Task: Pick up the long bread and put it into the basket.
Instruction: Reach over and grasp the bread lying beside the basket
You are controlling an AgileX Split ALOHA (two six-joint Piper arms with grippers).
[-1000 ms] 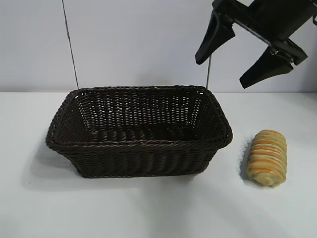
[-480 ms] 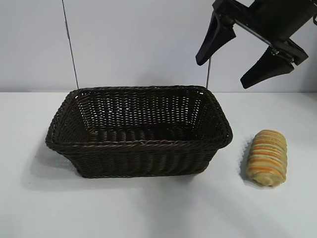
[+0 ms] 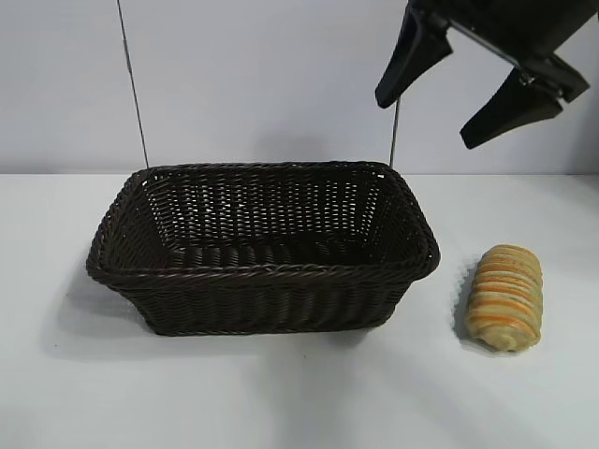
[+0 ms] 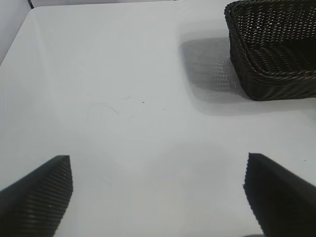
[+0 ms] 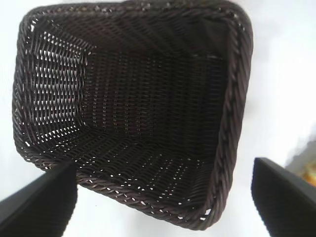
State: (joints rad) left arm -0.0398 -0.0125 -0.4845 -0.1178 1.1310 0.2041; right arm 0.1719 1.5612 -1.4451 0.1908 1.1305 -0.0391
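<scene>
- On the white table (image 3: 299,393), lying flat and untouched: the long bread (image 3: 505,297), golden-yellow with orange-brown crosswise ridges
- Just beside the right end of the basket (image 3: 262,271) in the exterior view, a strip of bare table between the two, nothing touching
- Dark brown wicker, rectangular, flared sides and braided rim; resting upright on the table, left of centre; inside bare down to the woven floor, seen plainly in the right wrist view (image 5: 148,123)
- High in the upper right of the exterior view: the right gripper (image 3: 475,86), well above the tabletop, over the gap between basket corner and loaf, tilted downward
- Jaws spread wide with nothing between them; both dark fingers (image 3: 412,58) clear of bread and basket alike
- From the right wrist view: looking down into the basket, fingertips (image 5: 42,202) at the frame's edges, a sliver of the loaf's yellow (image 5: 311,173) peeping at the border
- Left gripper (image 4: 158,197) out of the exterior view; in its own wrist view hanging low over bare table, jaws wide apart and holding nothing, ribbed pads (image 4: 39,195) at either side
- Far off from that gripper, one end of the basket (image 4: 276,49) with its shadow on the table beside it
- Behind the basket, two thin dark rods (image 3: 131,84) rising against the pale wall (image 3: 262,75)
</scene>
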